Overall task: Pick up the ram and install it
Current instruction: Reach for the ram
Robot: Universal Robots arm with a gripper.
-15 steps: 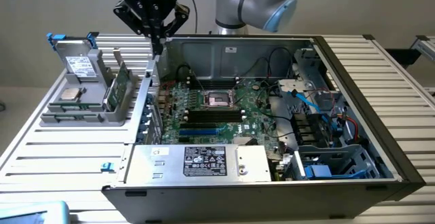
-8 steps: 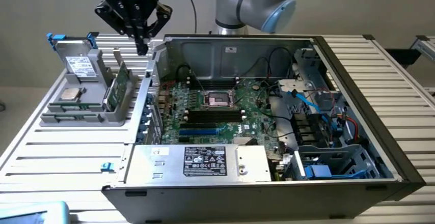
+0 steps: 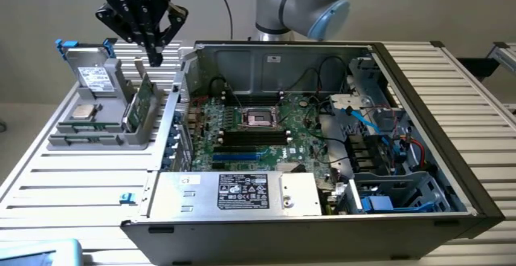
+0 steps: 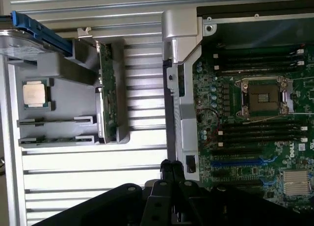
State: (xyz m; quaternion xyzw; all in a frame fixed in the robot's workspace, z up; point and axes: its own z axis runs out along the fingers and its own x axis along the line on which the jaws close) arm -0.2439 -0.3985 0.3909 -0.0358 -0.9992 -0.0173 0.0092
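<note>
The ram point(image 3: 142, 104) is seen standing on its long edge in the gray holder point(image 3: 96, 140), with its lower edge hidden behind the holder's wall. The wrist above the gripper point(image 3: 154, 59) is cut off at the exterior view's top edge. The gripper is held up to the right of the holder and pointed straight down. Its 2 fingers are pressed together on nothing, clear of the ram.
</note>
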